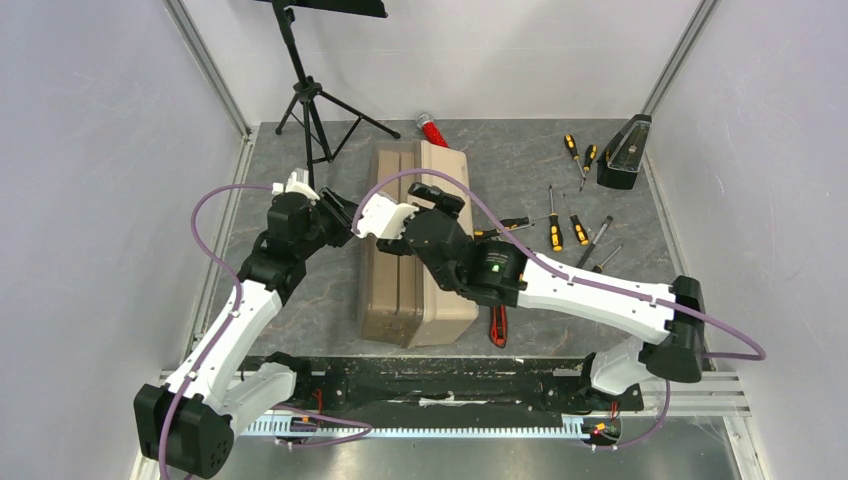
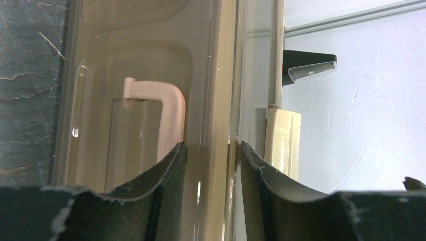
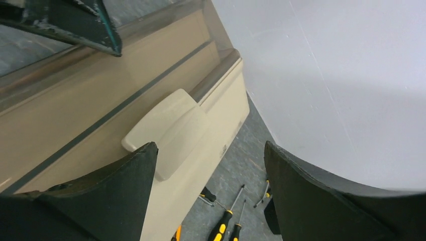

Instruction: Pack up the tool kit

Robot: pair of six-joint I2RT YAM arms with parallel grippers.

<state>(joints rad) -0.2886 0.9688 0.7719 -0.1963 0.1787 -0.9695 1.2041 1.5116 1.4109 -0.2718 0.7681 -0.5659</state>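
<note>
Left wrist view: left gripper (image 2: 212, 148) clamps toolbox (image 1: 400, 300) lid rim (image 2: 213, 75); top external view: box sits mid-table, screwdrivers (image 1: 556, 233) lie beside it. Right gripper (image 3: 210, 150) gapes empty near cream latch (image 3: 168, 130). Hook latch lip w/ one finger, flip slowly.

Bright, even light throughout, with faint glare streaking the toolbox (image 2: 150, 75) — wrist views soft.

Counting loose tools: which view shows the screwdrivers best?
Top external: the screwdrivers lie spread right of the toolbox. Right wrist catches only a few at its bottom edge; left wrist shows none.
</note>
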